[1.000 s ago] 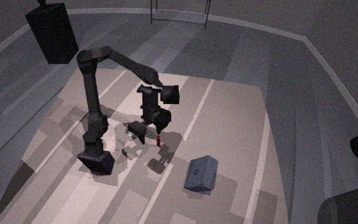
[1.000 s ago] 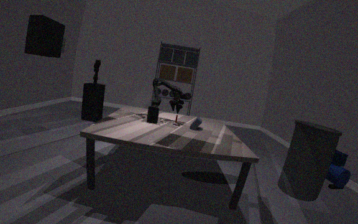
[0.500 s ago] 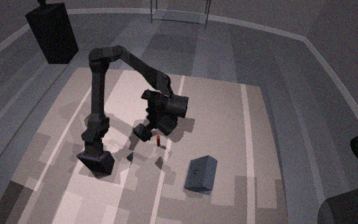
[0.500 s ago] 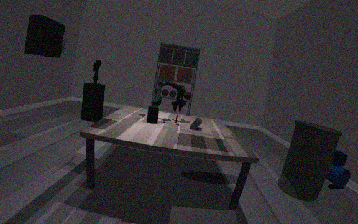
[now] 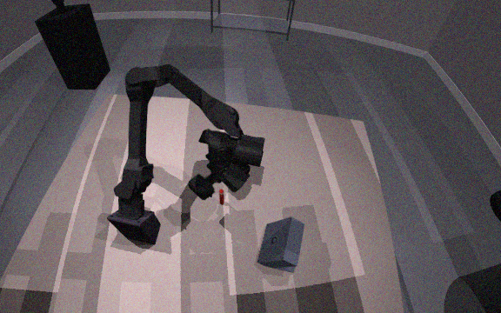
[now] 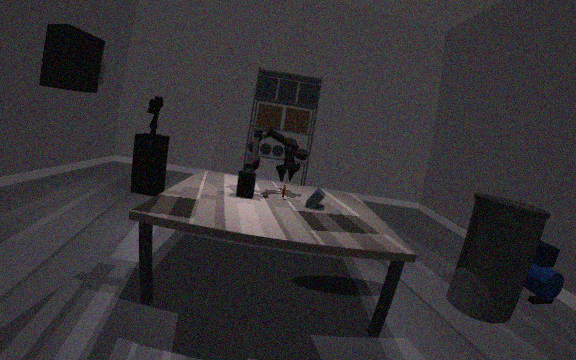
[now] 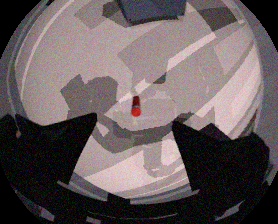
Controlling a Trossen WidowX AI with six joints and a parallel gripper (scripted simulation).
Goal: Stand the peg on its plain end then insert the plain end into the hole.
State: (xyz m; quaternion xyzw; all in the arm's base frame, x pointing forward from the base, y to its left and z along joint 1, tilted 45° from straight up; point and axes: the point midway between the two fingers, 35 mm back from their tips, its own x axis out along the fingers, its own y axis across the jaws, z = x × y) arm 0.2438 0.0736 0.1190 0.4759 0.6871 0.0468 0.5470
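The red peg (image 5: 221,196) (image 6: 284,190) (image 7: 135,107) stands upright on the table (image 5: 320,174) (image 6: 268,225), free of the fingers. My gripper (image 5: 219,183) (image 6: 288,173) (image 7: 135,120) is open and empty. It hangs just above the peg and points down, one finger on each side of it. The wrist view looks almost straight down on the peg's top end. The blue-grey sloped panel (image 5: 287,254) (image 6: 315,198) (image 7: 139,3) sits to the front right of the peg, with its hole (image 5: 274,239) in the sloped face.
The arm's base (image 5: 135,222) (image 6: 245,184) stands on the table to the left of the peg. Off the table are a black pedestal (image 5: 73,43) (image 6: 149,162), a shelf unit (image 6: 283,120) against the back wall and a dark bin (image 6: 498,255) at the right.
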